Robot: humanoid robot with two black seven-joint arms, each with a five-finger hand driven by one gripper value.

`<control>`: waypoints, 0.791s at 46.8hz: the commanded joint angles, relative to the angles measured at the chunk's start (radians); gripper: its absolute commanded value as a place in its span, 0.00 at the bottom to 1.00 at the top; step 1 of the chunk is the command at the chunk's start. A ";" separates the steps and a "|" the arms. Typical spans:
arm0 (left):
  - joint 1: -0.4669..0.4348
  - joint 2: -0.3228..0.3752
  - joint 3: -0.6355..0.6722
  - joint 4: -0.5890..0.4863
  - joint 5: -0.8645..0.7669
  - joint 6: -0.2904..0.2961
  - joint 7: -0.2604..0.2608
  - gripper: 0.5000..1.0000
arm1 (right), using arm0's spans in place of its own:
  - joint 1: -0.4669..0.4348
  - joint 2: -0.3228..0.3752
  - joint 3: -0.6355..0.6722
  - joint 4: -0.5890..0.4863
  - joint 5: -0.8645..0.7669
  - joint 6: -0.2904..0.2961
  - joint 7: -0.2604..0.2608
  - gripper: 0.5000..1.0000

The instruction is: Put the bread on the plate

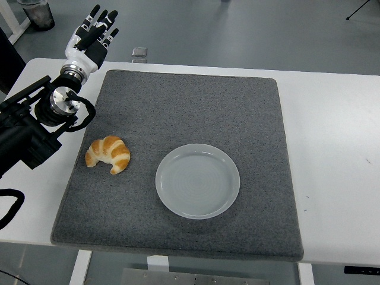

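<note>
A golden-brown croissant [108,154] lies on the left side of the grey mat [178,107]. To its right, apart from it, a round white plate [198,180] sits on the mat with nothing on it. My left hand [95,32] is raised at the far left, beyond the mat's back corner, well above and behind the croissant. Its fingers [104,24] are extended and hold nothing. My right hand is out of view.
The mat covers most of the white table [332,148]. A small grey metal piece [139,53] lies at the table's far edge. The left arm's black forearm [29,130] runs along the table's left side. A dark bin [37,13] stands on the floor at top left.
</note>
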 commanded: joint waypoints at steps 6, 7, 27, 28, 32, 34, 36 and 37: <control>0.002 0.000 0.005 0.000 0.007 0.000 -0.005 0.99 | 0.000 0.000 0.000 0.000 0.000 0.000 0.000 0.90; 0.002 0.000 0.005 0.000 0.007 0.000 -0.005 0.99 | 0.001 0.000 0.000 0.000 0.000 0.000 0.000 0.90; -0.008 0.015 0.011 -0.026 0.241 -0.006 -0.003 0.99 | 0.000 0.000 0.000 0.000 0.000 0.000 0.000 0.90; -0.008 0.017 0.011 -0.026 0.274 -0.006 -0.003 0.99 | 0.001 0.000 0.000 0.000 0.000 0.000 0.000 0.90; -0.009 0.035 0.011 -0.026 0.381 -0.006 -0.005 0.99 | 0.001 0.000 0.000 0.000 0.000 0.000 0.000 0.90; -0.011 0.046 0.009 -0.028 0.419 -0.009 -0.005 0.99 | 0.000 0.000 0.000 0.000 0.000 0.000 0.000 0.90; -0.011 0.057 0.011 -0.028 0.449 -0.017 -0.006 0.99 | 0.000 0.000 0.000 0.000 0.000 0.000 0.002 0.90; -0.011 0.061 0.011 -0.029 0.458 -0.023 -0.006 0.99 | 0.000 0.000 0.000 0.000 0.000 0.000 0.000 0.90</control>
